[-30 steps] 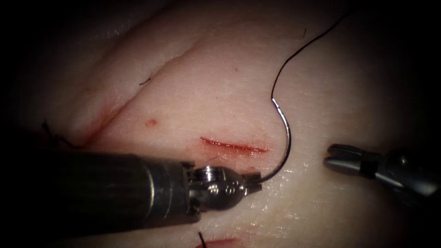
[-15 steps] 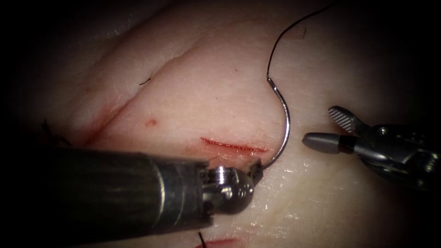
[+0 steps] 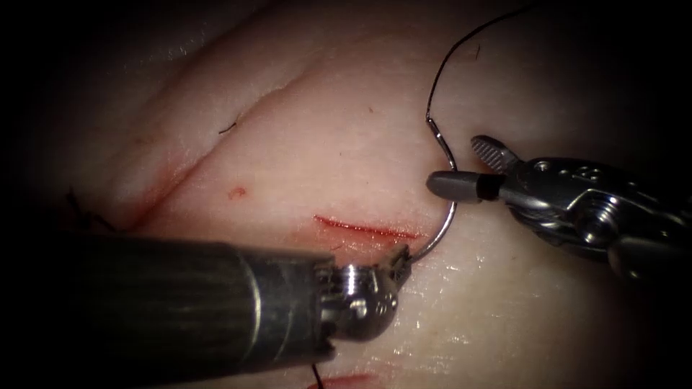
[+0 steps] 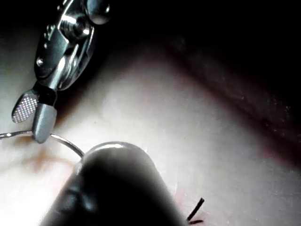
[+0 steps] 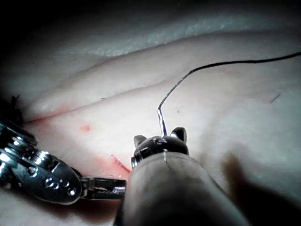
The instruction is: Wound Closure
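Observation:
The curved needle (image 3: pixel 452 209) stands above the tissue (image 3: pixel 346 166), just right of the short red cut (image 3: pixel 367 230); I cannot see it entering the tissue. My left tool (image 3: pixel 402 258) is shut on the needle close to its tip end, below the cut's right end. Black thread (image 3: pixel 468 39) runs up and away from the needle's rear end. My right tool (image 3: pixel 461 167) is open, its jaws straddling the needle's upper part near the thread end without closing on it. The right wrist view shows those jaws (image 5: pixel 160 139) around the needle (image 5: pixel 162 123), with the left tool (image 5: pixel 51 181) nearby.
A second red cut (image 3: pixel 346 379) with a short thread end (image 3: pixel 315 372) lies near the lower edge. Dark thread ends (image 3: pixel 81 209) sit at the far left. A small red spot (image 3: pixel 236 192) and a long shallow groove (image 3: pixel 238 115) mark the tissue's upper left.
The right tool has moved left and up to the needle and opened its jaws around it. The left tool's wrist has turned, swinging the needle's rear end a little upward.

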`<action>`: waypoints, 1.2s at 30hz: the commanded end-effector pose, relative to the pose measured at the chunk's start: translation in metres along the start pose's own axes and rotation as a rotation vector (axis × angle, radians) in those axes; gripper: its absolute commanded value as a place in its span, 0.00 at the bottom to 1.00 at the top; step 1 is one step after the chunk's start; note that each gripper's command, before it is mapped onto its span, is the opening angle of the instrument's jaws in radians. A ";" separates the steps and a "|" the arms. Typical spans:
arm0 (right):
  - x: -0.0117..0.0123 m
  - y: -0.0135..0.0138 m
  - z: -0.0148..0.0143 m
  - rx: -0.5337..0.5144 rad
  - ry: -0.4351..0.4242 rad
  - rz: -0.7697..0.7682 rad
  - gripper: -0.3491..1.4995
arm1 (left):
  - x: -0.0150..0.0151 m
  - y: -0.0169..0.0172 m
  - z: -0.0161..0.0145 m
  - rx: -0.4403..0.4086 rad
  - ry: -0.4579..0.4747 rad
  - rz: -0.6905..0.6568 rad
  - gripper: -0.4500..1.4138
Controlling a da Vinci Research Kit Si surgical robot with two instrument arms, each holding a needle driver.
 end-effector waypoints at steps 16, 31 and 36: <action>0.0009 0.0004 0.0014 0.045 0.037 -0.071 0.00 | 0.0006 -0.0005 0.0003 -0.006 0.070 0.025 0.13; 0.0033 0.0014 -0.0005 0.352 0.324 -0.329 0.00 | -0.0005 -0.0052 -0.0004 -0.439 0.486 -0.544 0.83; 0.0032 0.0015 -0.0005 0.468 0.406 -0.441 0.00 | -0.0012 -0.0063 -0.0004 -0.617 0.630 -0.701 0.82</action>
